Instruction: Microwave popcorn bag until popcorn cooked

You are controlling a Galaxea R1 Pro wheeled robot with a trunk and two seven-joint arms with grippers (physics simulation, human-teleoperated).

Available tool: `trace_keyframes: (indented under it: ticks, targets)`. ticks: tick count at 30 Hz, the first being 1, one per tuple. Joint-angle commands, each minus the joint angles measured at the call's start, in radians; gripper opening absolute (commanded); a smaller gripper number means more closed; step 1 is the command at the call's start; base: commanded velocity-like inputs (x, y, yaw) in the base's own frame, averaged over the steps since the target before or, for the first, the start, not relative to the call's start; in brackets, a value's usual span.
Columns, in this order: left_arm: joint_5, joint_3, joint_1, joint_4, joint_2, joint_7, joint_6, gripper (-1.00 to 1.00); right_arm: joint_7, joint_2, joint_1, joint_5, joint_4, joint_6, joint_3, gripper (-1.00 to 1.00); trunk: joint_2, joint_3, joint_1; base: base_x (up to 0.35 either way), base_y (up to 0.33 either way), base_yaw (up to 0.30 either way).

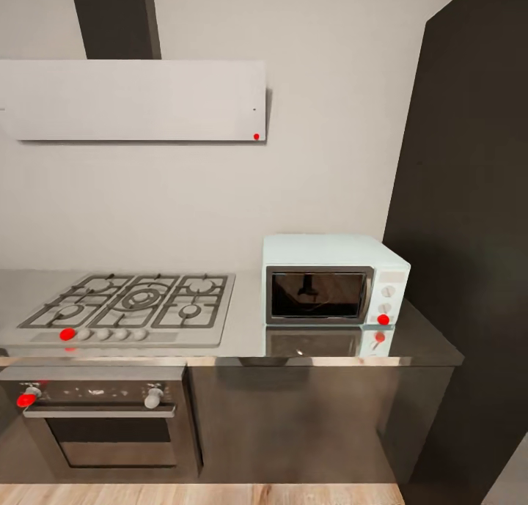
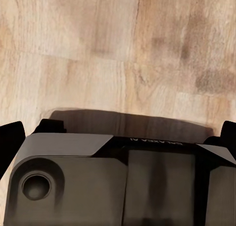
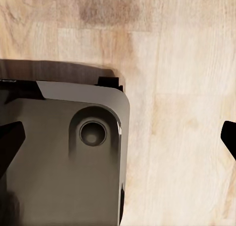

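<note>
The pale-blue microwave (image 1: 334, 278) stands on the grey countertop (image 1: 249, 325) at its right end, dark glass door shut, with two knobs on its white panel. The popcorn bag and the popcorn are out of view. In the left wrist view my left gripper (image 2: 118, 142) hangs open over the wooden floor (image 2: 123, 49) and the robot's dark base (image 2: 98, 182), its fingertips (image 2: 10, 142) wide apart at the frame's edges. My right gripper (image 3: 118, 147) is open too, above the base (image 3: 64, 167), with nothing between its fingertips (image 3: 10, 147).
A steel gas hob (image 1: 132, 303) lies on the countertop left of the microwave, above a built-in oven (image 1: 103, 424). A white hood (image 1: 132, 100) hangs on the wall. A tall dark cabinet (image 1: 469, 234) closes the right side. Wooden floor (image 1: 198, 494) runs before the cabinets.
</note>
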Motion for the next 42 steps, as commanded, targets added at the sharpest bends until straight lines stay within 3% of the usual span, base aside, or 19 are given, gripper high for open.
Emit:
trace_keyframes:
  ticks: [1,7,24,42]
  targets:
    - [0.011,-0.008,-0.001,0.002,0.000,-0.003,-0.004,1.00,0.002,0.000,-0.002,0.005,0.003,-0.005,-0.001,1.00,-0.001,-0.001,0.000,0.000,0.000,0.000]
    - [0.011,-0.008,-0.001,0.002,-0.001,-0.003,-0.004,1.00,0.002,0.000,-0.002,0.011,0.003,-0.006,0.000,1.00,-0.001,-0.001,0.000,0.000,-0.012,0.000]
    - [0.011,-0.008,-0.001,0.002,0.001,-0.004,-0.004,1.00,0.002,0.000,-0.002,0.011,0.003,-0.006,0.000,1.00,-0.001,-0.001,0.000,0.000,-0.235,0.000]
    - [0.011,-0.008,-0.001,0.002,0.001,-0.004,-0.004,1.00,0.001,-0.004,-0.002,0.015,0.002,-0.007,0.004,1.00,-0.001,-0.001,0.000,0.000,-0.010,0.000]
